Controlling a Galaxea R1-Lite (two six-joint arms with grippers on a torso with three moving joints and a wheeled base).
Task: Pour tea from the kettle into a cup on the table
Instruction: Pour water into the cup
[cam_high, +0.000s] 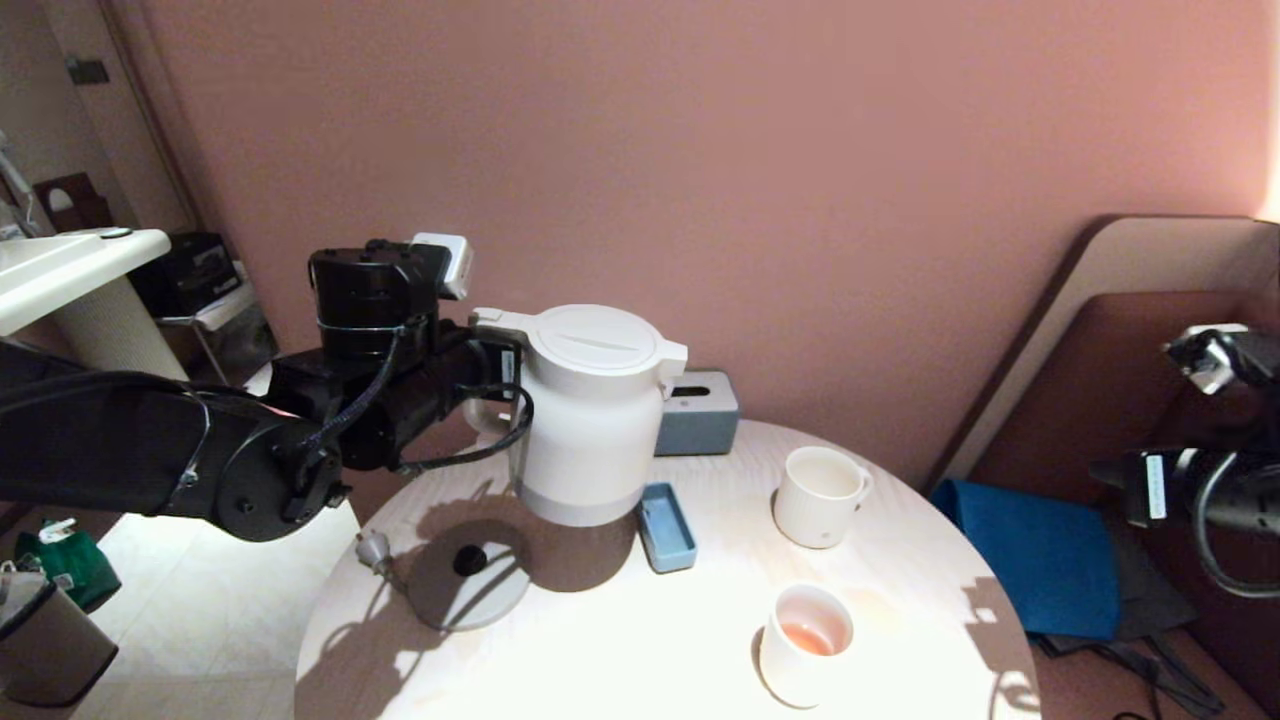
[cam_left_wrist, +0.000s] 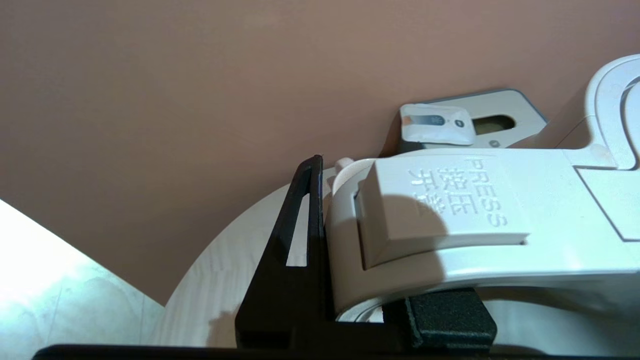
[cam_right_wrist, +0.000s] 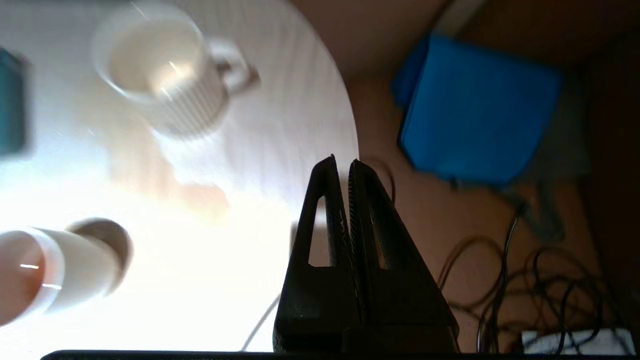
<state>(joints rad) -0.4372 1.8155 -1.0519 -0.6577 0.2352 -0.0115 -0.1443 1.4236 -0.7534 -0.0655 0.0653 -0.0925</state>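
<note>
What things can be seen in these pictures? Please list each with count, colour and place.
kettle: 1, cream-white, held above the table's back left
base disc: 1, grey, on the table under the kettle, to its left
tray: 1, blue, right of the kettle
box: 1, grey, at the back of the table by the wall
cup: 1, white, ribbed, centre right, looks empty
tumbler: 1, white, front right, a little tea inside
table: 1, pale wood, round
cushion: 1, blue, on the seat at right
left gripper: fingers shut on the kettle's handle
right gripper: fingers shut, empty, beyond the table's right edge
</note>
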